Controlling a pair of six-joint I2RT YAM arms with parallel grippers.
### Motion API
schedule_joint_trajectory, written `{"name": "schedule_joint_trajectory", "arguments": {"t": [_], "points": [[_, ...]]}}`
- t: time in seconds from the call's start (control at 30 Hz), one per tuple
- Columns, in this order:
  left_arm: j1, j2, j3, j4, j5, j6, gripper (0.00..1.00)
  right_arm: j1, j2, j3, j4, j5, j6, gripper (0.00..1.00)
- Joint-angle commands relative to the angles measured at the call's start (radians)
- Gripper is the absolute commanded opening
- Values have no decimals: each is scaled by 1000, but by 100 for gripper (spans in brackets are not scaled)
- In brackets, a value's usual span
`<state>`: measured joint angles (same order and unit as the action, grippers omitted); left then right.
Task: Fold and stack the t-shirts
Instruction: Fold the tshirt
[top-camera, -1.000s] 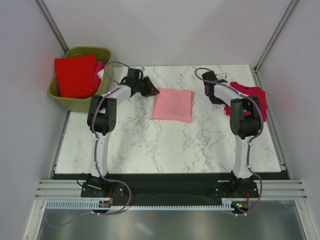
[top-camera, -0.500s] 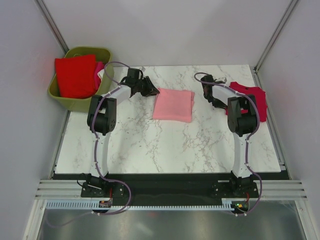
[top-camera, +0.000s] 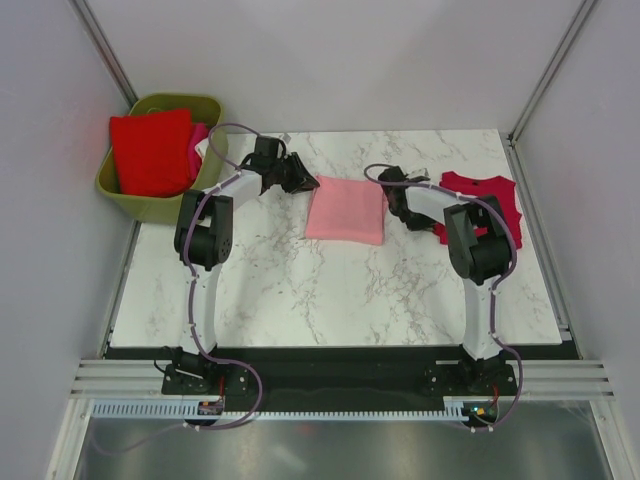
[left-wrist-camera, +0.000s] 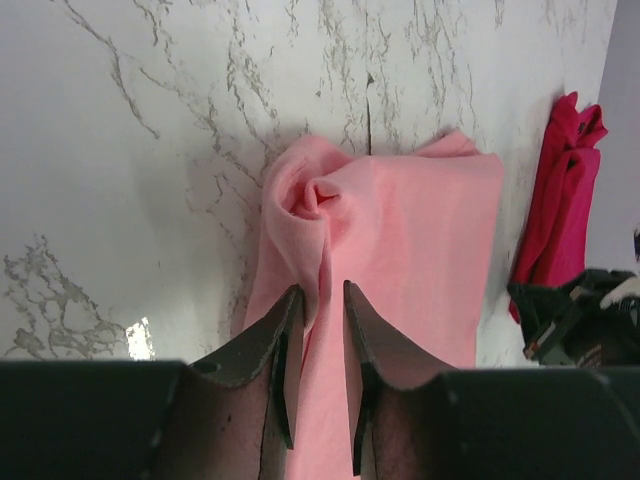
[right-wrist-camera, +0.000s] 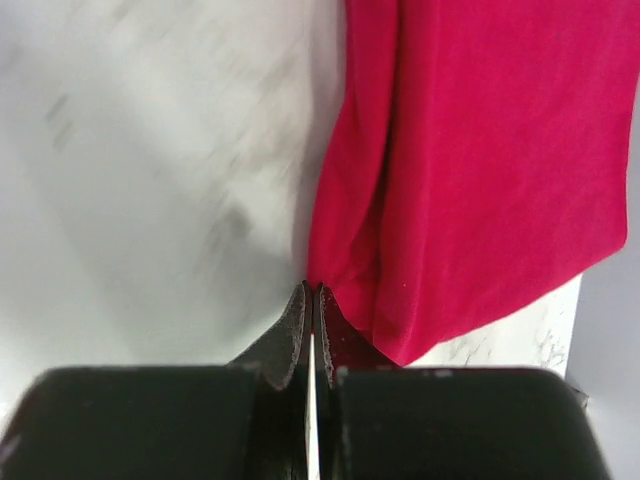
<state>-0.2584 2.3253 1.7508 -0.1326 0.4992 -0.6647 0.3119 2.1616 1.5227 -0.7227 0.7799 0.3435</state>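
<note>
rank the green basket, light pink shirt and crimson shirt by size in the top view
1. green basket
2. light pink shirt and crimson shirt: about alike, crimson partly behind the right arm

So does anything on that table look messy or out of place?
The light pink t-shirt is folded, but its edge is puckered into a swirl just ahead of the left fingers, which are parted around it. The crimson t-shirt, at the right side of the table, lies folded a bit untidily, its edge nipped by the right fingers.
</note>
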Motion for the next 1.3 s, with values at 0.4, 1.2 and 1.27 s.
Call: {"name": "schedule_joint_trajectory", "arguments": {"t": [0.4, 1.2, 1.27], "points": [[4, -43, -28, 2, -27, 13, 29, 142, -380, -196, 103, -209, -4, 47], [4, -40, -16, 36, -59, 25, 65, -102, -11, 36, 571, -982, 238, 73], [4, -21, 9, 24, -56, 24, 64, -102, 9, 33, 585, -966, 244, 72]]}}
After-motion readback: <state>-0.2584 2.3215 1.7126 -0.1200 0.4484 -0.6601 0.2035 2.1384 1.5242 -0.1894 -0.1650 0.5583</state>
